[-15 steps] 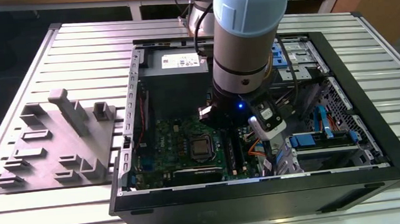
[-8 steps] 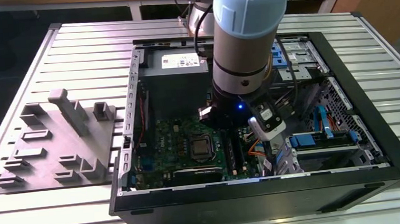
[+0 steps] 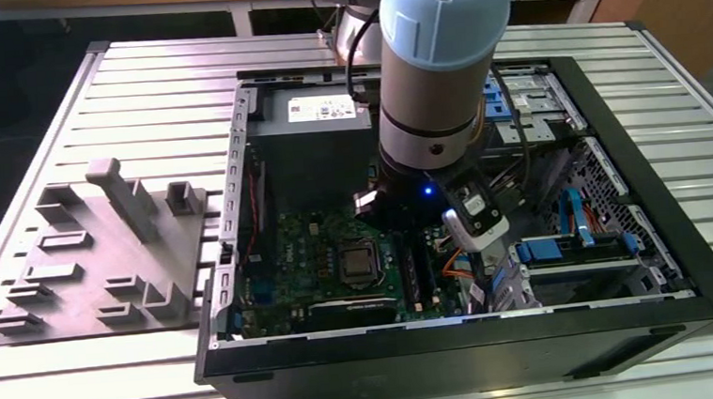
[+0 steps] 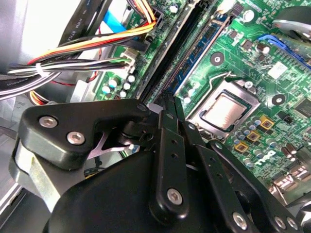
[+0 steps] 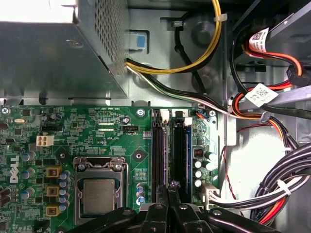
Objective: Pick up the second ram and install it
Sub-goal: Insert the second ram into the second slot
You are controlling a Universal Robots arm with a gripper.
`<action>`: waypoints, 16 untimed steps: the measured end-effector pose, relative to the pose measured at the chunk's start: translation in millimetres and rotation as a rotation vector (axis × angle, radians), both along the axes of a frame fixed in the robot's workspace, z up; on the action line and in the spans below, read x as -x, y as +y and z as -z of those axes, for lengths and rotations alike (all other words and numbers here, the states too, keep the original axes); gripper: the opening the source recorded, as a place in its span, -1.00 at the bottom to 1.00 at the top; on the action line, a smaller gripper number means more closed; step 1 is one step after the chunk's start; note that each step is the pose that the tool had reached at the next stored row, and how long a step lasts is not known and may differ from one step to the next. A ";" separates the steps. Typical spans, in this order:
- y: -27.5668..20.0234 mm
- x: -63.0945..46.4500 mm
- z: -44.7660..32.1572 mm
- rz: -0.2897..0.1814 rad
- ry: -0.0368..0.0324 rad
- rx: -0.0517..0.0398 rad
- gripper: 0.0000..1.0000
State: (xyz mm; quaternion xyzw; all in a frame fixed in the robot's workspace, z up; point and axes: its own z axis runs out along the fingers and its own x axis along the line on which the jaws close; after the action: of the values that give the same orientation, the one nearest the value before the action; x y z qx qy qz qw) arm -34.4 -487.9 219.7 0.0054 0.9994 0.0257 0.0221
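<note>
The open computer case (image 3: 467,342) lay on the slatted table (image 3: 134,74); a fixture block (image 3: 97,265) sat at its side toward the exterior view's left; inside, the motherboard (image 5: 87,131) carried the processor (image 5: 99,196), with memory slots (image 5: 158,155) just beside it; cable bundles (image 5: 272,121) ran beyond the slots.

The exterior view is looking down from above and in front at the open computer case (image 3: 467,342) on the slatted table (image 3: 135,83). Both wrist views are looking closely past the gripper linkage at the motherboard (image 5: 87,131), sharing the processor (image 5: 99,196) and memory slots (image 5: 167,150).
</note>
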 end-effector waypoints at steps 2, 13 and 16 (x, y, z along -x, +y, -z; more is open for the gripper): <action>0.1 0.0 1.4 0.000 -0.0001 -0.0004 -0.77; 0.0 0.0 4.8 0.000 0.0000 0.0000 -0.77; 0.0 0.0 4.8 0.000 0.0001 0.0001 -0.77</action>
State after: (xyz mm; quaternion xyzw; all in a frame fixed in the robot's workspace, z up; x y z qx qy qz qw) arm -34.4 -487.9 214.9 0.0054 0.9994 0.0257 0.0221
